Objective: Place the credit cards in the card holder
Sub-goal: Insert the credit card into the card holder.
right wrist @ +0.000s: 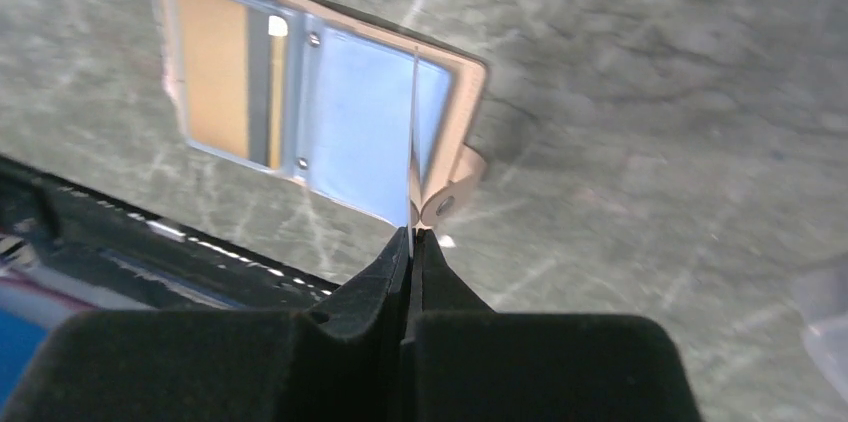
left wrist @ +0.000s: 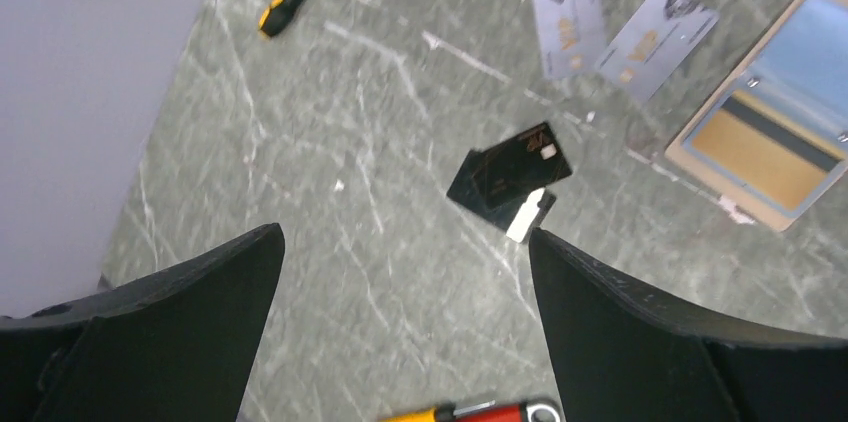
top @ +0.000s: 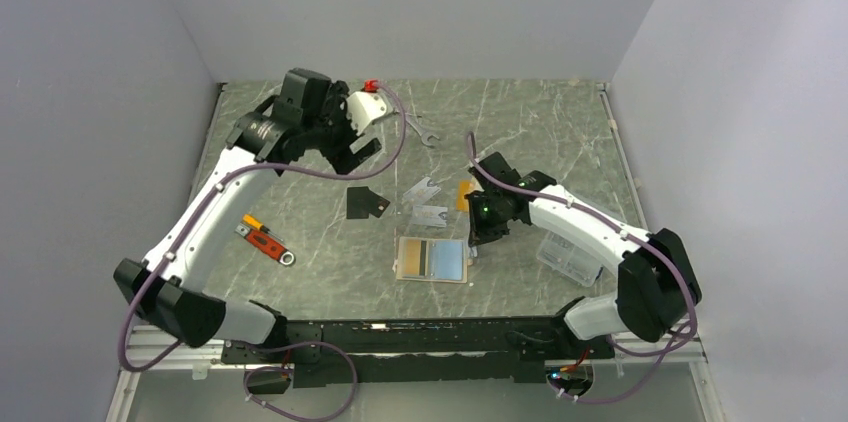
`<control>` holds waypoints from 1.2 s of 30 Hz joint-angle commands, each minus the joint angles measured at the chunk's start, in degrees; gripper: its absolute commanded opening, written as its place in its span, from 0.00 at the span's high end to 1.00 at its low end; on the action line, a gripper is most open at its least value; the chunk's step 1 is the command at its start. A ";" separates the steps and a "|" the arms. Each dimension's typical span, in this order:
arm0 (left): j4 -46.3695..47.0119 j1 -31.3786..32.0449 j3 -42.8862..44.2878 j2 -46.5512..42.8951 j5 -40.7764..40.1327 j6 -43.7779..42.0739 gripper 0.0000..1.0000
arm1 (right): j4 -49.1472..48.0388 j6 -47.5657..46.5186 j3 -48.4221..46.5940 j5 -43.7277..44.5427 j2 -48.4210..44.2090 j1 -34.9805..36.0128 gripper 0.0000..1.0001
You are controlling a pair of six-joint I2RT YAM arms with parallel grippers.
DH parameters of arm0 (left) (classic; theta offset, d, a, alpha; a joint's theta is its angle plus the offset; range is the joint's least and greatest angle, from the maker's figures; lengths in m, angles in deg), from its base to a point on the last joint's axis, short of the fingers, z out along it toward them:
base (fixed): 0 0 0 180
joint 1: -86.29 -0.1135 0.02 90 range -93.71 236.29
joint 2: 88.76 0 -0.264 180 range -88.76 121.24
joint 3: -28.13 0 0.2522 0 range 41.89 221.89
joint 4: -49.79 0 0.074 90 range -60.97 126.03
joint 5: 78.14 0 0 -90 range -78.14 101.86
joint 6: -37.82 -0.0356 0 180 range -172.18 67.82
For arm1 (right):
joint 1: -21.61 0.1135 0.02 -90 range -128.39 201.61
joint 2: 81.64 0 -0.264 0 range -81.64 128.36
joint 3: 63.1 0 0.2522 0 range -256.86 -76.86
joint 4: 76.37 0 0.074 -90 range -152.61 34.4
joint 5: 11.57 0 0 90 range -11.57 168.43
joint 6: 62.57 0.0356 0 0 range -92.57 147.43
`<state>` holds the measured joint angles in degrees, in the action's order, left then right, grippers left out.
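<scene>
The card holder (top: 432, 259) lies open on the table, showing orange and blue panels (right wrist: 300, 92). My right gripper (top: 474, 242) is shut on a thin credit card (right wrist: 412, 142), seen edge-on, standing over the holder's blue half near the snap tab. Two black cards (top: 367, 202) (left wrist: 515, 170), two silver-grey cards (top: 426, 200) (left wrist: 610, 32) and an orange card (top: 464, 194) lie flat behind the holder. High above the black cards, my left gripper (top: 365, 150) (left wrist: 405, 234) hangs open with nothing between its fingers.
A red tool and an orange-handled screwdriver lie at the left. A wrench (top: 425, 132) and a small screwdriver (left wrist: 285, 2) lie near the back. A clear plastic box (top: 563, 257) sits by the right arm.
</scene>
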<state>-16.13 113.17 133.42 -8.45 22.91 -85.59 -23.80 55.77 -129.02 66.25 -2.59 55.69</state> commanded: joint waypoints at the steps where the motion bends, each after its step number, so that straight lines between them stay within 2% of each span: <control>1: 10.23 -1.03 -7.85 -8.88 -5.72 2.83 0.01 | 13.75 -1.39 -6.95 13.26 1.50 2.88 1.00; 3: 15.19 -4.25 -13.38 -12.01 -2.80 8.18 0.01 | 15.43 -2.25 -9.77 13.53 3.19 4.13 1.00; 5: 13.69 -5.58 -15.77 -12.77 3.55 6.91 0.01 | 15.32 -2.53 -11.33 10.96 3.78 5.68 1.00; 7: 12.10 -5.43 -16.60 -12.97 6.55 7.18 0.01 | 14.56 -2.26 -11.70 8.90 4.61 7.60 1.00; 12: 15.09 -4.94 -23.80 -16.37 13.92 9.26 0.14 | 14.86 -1.91 -13.44 8.37 10.57 12.41 1.00; 18: 14.50 -4.37 -28.27 -16.88 16.18 9.49 0.19 | 13.14 -1.92 -15.19 7.70 17.38 14.55 1.00; 25: 14.56 -4.36 -28.79 -17.75 16.70 8.69 0.23 | 12.73 -1.75 -15.54 8.82 20.50 15.64 1.00; 33: 13.93 -4.40 -28.02 -16.65 17.70 8.62 0.25 | 9.94 -0.20 -14.13 9.10 18.92 15.73 0.76; 35: 13.69 -4.35 -27.84 -16.52 17.91 8.56 0.26 | 9.49 0.15 -13.75 9.51 18.47 15.76 0.76; 36: 13.69 -4.34 -27.77 -16.51 17.96 8.61 0.27 | 9.23 0.28 -13.61 10.02 18.17 15.78 0.79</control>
<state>-3.63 108.66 103.98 -24.65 39.04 -77.35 -12.54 54.89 -143.18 74.20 17.26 71.13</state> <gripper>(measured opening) 0.743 0.242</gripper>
